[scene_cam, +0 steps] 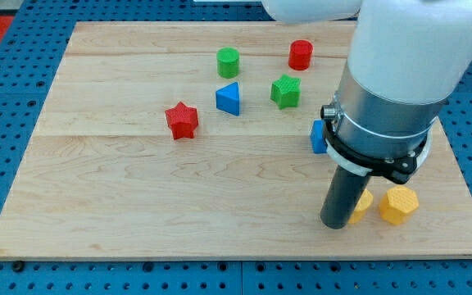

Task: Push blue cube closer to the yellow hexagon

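Observation:
The blue cube (318,137) sits right of centre, mostly hidden behind the arm's grey collar. The yellow hexagon (398,204) lies near the view's bottom right. My tip (335,224) rests on the board below the blue cube and left of the hexagon. A second yellow block (362,202) sits between my tip and the hexagon, touching or almost touching the rod; its shape is partly hidden.
A red star (182,120), a blue triangular block (229,98), a green cylinder (228,62), a green star-like block (285,91) and a red cylinder (301,54) stand in the upper middle. The wooden board (138,205) ends near the yellow blocks.

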Tool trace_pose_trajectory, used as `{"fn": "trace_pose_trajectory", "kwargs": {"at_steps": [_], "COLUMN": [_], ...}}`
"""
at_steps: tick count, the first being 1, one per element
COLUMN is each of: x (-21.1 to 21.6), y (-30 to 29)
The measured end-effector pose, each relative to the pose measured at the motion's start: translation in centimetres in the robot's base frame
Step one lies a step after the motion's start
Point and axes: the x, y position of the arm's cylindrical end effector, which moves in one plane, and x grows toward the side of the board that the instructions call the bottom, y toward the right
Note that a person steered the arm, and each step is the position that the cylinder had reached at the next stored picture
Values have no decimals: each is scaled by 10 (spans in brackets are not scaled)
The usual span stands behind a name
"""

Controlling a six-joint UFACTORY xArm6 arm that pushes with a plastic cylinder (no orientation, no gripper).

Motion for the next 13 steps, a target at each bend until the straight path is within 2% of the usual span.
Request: {"fn": "trace_pose_trajectory", "kwargs": {"at_steps": [4, 5, 6, 8, 10, 12, 13], "x": [0, -1, -23, -91, -129, -135, -135], "y": [18, -10, -46, -60, -25, 22, 25]}}
